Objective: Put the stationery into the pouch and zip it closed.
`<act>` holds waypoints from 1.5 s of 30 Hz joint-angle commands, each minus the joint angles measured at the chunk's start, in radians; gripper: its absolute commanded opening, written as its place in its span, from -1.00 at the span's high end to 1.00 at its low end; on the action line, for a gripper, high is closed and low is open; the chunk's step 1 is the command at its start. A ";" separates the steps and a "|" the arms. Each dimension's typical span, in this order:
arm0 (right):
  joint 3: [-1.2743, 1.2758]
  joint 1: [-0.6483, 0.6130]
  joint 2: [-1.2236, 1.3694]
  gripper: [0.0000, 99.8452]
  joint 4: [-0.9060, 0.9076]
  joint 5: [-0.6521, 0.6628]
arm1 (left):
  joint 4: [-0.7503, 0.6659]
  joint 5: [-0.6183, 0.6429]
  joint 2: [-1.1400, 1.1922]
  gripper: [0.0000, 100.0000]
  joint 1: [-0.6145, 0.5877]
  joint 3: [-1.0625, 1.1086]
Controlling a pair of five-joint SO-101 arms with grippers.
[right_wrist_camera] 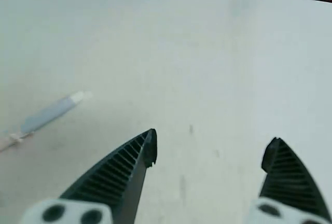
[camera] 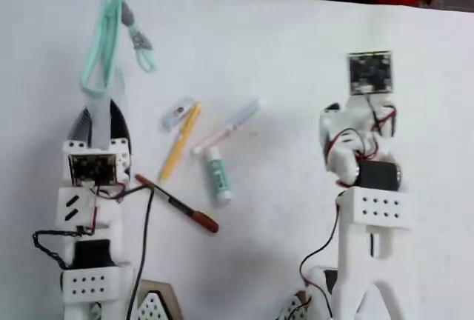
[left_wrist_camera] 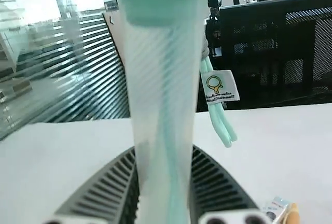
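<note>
The left end effector pinches the pouch upright, probably to present it for filling, while the right end effector hangs spread at 3 o'clock of the stationery on the counter.

Your right gripper hangs above the white table with its jaws spread wide. You see a grey-blue pen with a pale tip lying flat on the table, well apart from the gripper.

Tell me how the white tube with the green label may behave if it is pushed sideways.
The white tube lies on its side on the table and looks round, so it would probably roll. It looks like smooth plastic, so likely stiff, light and somewhat slippery.
</note>
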 commanded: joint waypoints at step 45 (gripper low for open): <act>-1.036 -0.332 0.854 0.36 0.739 -0.621 | 0.175 0.138 -0.013 0.72 -0.038 0.034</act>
